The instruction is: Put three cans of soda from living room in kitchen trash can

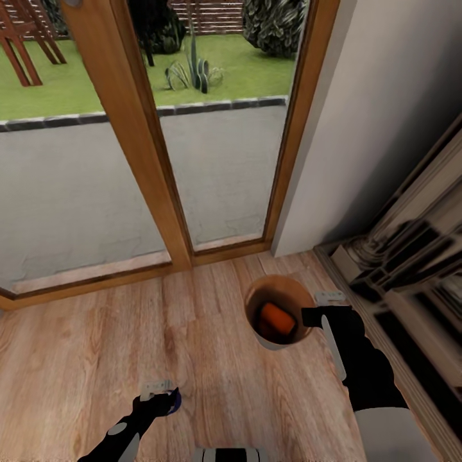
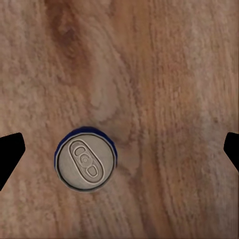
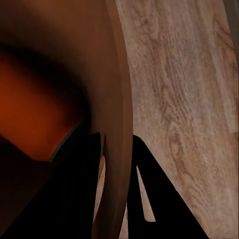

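Bin rim [image 1: 280,281] is pinched by the right hand [image 1: 314,316]; left hand [image 2: 119,149], open above the blue can [image 2: 85,159], should centre before closing.

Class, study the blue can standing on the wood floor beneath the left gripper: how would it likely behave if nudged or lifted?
The blue can stands upright, so a nudge may tip it; being cylindrical, it would probably roll across the smooth wood floor. Its metal-looking lid suggests it is stiff and possibly slippery.

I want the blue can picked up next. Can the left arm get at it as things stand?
Probably yes. The left tool hangs right over the upright blue can, its fingers spread wide to either side. Nothing but bare wood floor lies around the can, though it sits off-centre, nearer one finger.
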Available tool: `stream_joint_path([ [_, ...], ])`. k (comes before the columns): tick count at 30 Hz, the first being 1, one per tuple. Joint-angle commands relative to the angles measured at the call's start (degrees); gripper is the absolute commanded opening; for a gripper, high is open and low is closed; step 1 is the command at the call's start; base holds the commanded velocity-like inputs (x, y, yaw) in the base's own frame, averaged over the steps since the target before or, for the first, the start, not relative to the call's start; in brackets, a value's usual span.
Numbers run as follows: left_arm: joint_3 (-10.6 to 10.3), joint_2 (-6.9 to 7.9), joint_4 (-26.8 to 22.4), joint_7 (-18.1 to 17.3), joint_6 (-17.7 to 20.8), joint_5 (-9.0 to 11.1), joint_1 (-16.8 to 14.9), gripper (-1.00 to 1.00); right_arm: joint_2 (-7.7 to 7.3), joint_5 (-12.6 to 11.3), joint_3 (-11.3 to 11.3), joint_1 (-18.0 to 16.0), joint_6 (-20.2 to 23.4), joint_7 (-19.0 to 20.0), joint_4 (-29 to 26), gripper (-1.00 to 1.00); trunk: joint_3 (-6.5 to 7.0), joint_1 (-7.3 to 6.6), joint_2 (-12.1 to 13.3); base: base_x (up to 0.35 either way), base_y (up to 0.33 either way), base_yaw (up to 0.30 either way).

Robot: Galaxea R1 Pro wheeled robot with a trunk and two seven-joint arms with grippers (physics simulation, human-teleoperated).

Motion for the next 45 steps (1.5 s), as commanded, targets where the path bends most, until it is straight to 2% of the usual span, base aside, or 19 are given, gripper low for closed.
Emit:
stream_joint_path([
  [1, -0.01, 0.0, 0.0, 0.0, 0.0, 0.0, 0.0, 1.0, 0.0, -0.41, 0.01, -0.02, -0.01, 0.22, -0.02, -1.0, -0.09, -0.01, 0.0, 0.0, -0.077, 0.0],
  [8, -0.07, 0.0, 0.0, 0.0, 0.0, 0.0, 0.0, 1.0, 0.0, -0.38, 0.01, -0.02, 0.0, 0.22, -0.02, -1.0, -0.62, -0.01, 0.0, 0.0, -0.02, 0.0],
  [45, -0.09, 0.09, 0.0, 0.0, 0.0, 0.0, 0.0, 1.0, 0.0, -0.32, 0.07, 0.16, -0.05, 0.22, 0.07, -1.0, -0.8, -0.01, 0.0, 0.008, 0.036, 0.0],
])
